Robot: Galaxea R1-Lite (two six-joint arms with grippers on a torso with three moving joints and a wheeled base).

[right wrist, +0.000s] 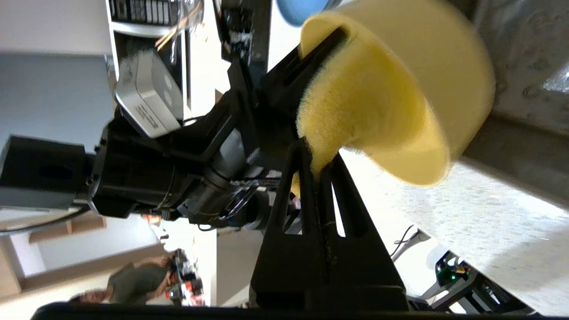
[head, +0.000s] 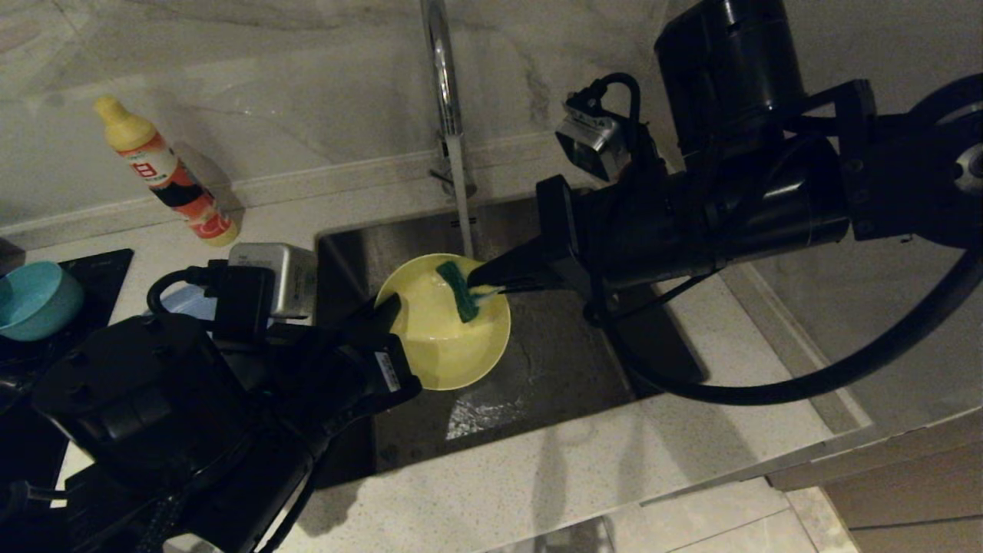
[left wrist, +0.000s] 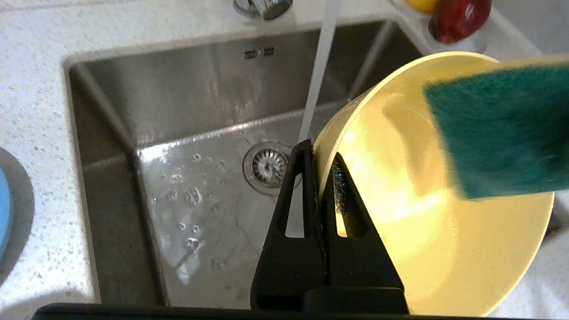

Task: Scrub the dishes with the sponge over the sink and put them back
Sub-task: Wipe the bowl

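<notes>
Over the sink [head: 553,369], the left gripper [head: 384,311] is pinching the yellow bowl [head: 445,338] by its rim while the right gripper [head: 484,280], clamped on the sponge [head: 458,290], is scrubbing inside (next, probably, wiping around under the running water [left wrist: 318,75]).

bowl [head: 449,338] over sink [head: 537,369] | sponge [head: 459,290] in bowl | bottle [head: 165,173] behind-left

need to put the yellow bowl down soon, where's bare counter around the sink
Bare counter runs along the sink's near edge, and more lies on its right side. The left side is crowded: the left end effector holding the yellow bowl, a teal bowl, and a detergent bottle at the back.
</notes>
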